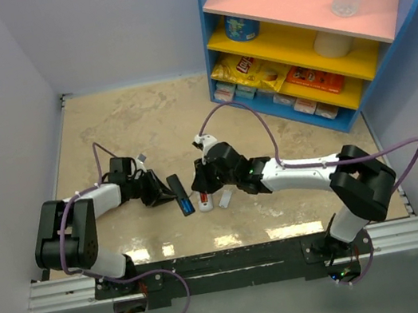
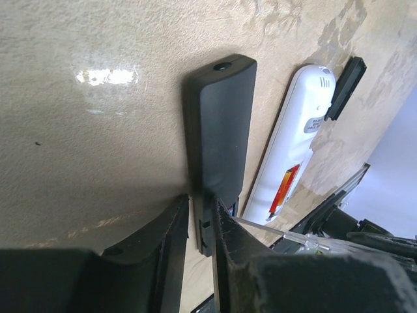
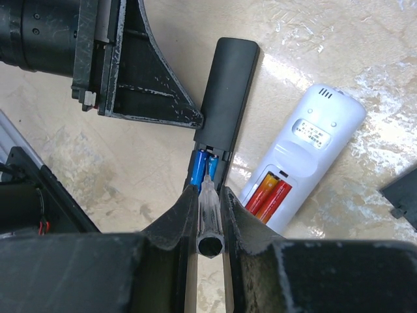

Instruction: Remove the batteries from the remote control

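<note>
A black remote (image 1: 176, 188) lies with its back up and its compartment open, two blue batteries (image 3: 202, 167) in it. My left gripper (image 2: 203, 210) is shut at the middle of the remote's long side, also seen from above (image 1: 157, 190). My right gripper (image 3: 210, 193) is shut on a clear-handled screwdriver (image 3: 209, 203), its tip between the blue batteries. A white remote (image 3: 311, 150) lies beside it, open, with two orange-red batteries (image 3: 268, 195) inside. From above, my right gripper (image 1: 200, 181) is over the white remote only.
A black cover plate (image 2: 345, 88) lies past the white remote (image 2: 293, 147). A blue shelf unit (image 1: 309, 33) with snacks, a can and a bottle stands at the back right. Walls close in on both sides.
</note>
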### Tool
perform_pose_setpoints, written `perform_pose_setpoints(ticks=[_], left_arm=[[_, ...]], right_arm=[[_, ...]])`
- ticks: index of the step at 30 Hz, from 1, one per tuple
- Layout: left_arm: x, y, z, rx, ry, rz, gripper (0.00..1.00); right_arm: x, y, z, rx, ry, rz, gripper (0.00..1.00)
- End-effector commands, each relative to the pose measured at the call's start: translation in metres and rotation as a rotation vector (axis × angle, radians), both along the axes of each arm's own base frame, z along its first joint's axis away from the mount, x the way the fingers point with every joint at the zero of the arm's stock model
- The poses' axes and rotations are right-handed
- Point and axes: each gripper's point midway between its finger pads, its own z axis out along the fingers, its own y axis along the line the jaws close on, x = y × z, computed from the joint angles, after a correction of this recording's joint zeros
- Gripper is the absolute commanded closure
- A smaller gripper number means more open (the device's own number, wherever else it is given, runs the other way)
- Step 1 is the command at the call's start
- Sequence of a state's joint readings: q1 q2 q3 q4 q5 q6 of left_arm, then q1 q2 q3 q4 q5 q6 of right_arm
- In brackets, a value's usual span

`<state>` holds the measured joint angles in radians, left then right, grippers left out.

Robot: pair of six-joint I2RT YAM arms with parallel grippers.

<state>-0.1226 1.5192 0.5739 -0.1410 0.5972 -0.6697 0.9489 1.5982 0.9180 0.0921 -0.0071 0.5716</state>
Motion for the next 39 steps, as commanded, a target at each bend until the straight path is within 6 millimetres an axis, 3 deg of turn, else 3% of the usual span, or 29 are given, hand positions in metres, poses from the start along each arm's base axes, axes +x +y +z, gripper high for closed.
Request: perform_pose_setpoints(ticks=[1, 9, 14, 24, 39], left_arm=[[-0.010, 0.010, -0.020, 0.067, 0.047, 0.016, 0.75], [-0.011, 0.012, -0.025, 0.082, 0.062, 0.021, 0.76], [-0.009, 0.012, -0.025, 0.079, 0.057, 0.023, 0.76], [-0.011, 0.012, -0.027, 0.076, 0.062, 0.030, 0.76], [-0.013, 0.009, -0.027, 0.061, 0.062, 0.032, 0.76]], right_arm=[[0.000, -0.038, -0.044, -0.145, 0.039, -0.013, 1.00], [-0.002, -0.041, -0.046, -0.060, 0.062, 0.035, 1.00], [-0.011, -0.034, -0.035, 0.066, 0.091, 0.136, 1.00], [-0.017, -0.030, -0.022, 0.153, 0.096, 0.237, 1.00], [-0.004, -0.018, -0.003, 0.184, 0.073, 0.251, 1.00]])
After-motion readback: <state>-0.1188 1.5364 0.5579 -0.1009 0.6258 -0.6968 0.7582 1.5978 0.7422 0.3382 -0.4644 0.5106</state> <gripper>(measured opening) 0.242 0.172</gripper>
